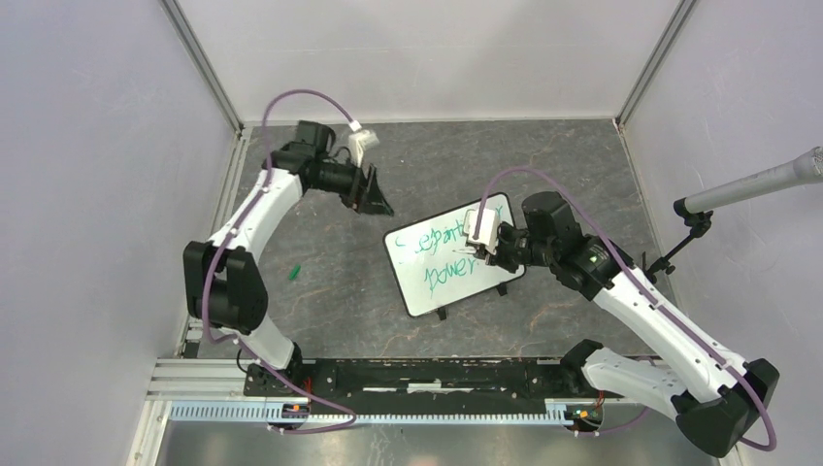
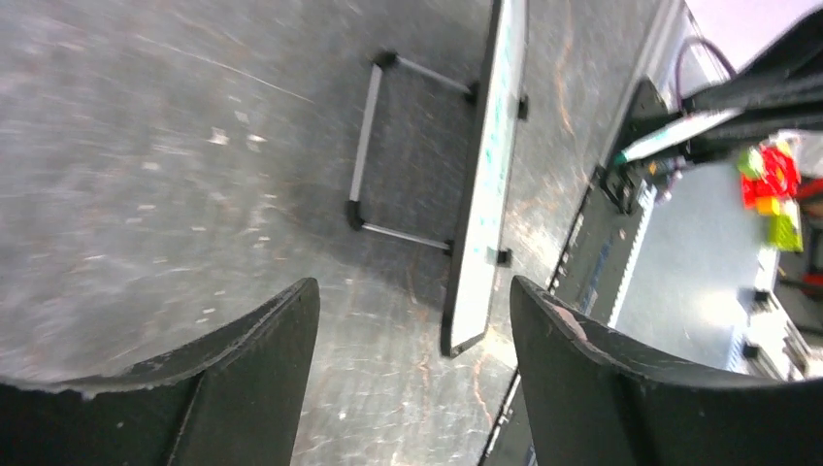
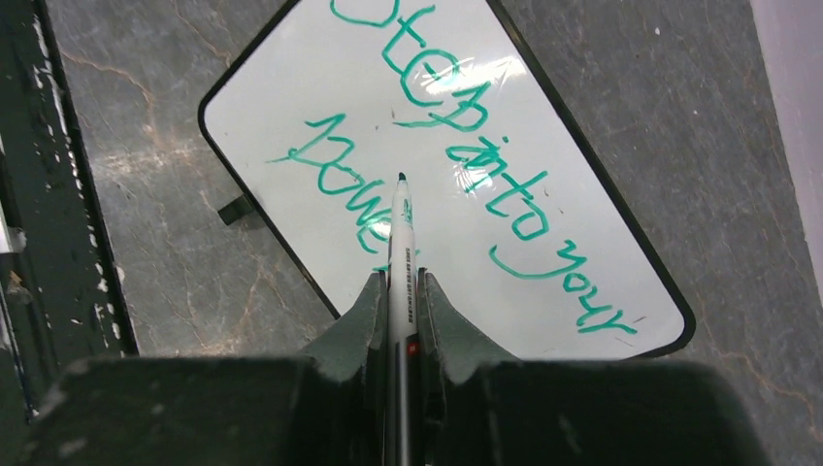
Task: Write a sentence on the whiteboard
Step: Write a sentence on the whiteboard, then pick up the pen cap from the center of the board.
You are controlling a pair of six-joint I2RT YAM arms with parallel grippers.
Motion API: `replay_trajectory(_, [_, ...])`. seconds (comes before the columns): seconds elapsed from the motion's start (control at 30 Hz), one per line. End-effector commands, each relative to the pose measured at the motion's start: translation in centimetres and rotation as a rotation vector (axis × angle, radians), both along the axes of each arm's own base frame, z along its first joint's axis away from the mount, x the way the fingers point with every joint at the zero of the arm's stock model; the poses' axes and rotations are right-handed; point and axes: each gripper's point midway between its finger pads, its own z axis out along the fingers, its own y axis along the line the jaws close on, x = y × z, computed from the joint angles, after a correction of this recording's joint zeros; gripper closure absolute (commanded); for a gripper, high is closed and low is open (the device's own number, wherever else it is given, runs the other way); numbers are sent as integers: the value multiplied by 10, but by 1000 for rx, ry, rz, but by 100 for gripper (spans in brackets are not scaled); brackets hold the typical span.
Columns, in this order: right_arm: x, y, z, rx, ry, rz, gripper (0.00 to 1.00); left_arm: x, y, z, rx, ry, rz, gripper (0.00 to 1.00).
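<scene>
Right hand [image 3: 400,291] clamping marker [image 3: 401,228], green sentence [image 3: 456,107] on whiteboard [image 3: 291,87]

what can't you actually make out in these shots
Right wrist view: the end of the sentence's second line, covered by the marker and the right fingers.
Right wrist view: whether the marker tip touches the board; this angle does not show it.
Left wrist view: the writing, since the board is edge-on and blurred.
Top view: the small green thing left of the board, too small to identify.
</scene>
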Motion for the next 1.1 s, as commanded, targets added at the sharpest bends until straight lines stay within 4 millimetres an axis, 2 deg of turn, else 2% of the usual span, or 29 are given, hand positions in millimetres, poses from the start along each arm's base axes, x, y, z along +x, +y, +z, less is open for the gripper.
replay_trajectory(0.0, [-2, 16, 25, 150, 10, 11, 100, 36, 58, 77, -20, -158, 228, 20])
replay_trajectory(0.07, [-1, 21, 27, 188, 26, 16, 100, 46, 99, 83, 45, -197, 333, 19])
replay_trajectory(0.13, [1, 23, 28, 210, 29, 9, 100, 44, 137, 73, 144, -191, 395, 21])
replay_trajectory(0.3, [1, 27, 25, 236, 46, 14, 100, 4, 215, 15, 422, -91, 443, 28])
replay_trajectory(0.4, [-1, 32, 24, 255, 62, 33, 100, -21, 243, -23, 540, -18, 429, 32])
replay_trajectory(0.53, [-2, 36, 23, 267, 81, 46, 100, -50, 259, -67, 667, 91, 367, 38])
replay_trajectory(0.63, [-3, 35, 23, 264, 80, 46, 100, -62, 265, -92, 717, 90, 345, 39])
replay_trajectory(0.83, [-5, 37, 20, 265, 101, 60, 100, -59, 263, -128, 709, 99, 342, 45])
replay_trajectory(1.07, [-3, 38, 18, 257, 106, 57, 100, -50, 266, -157, 744, 115, 361, 54])
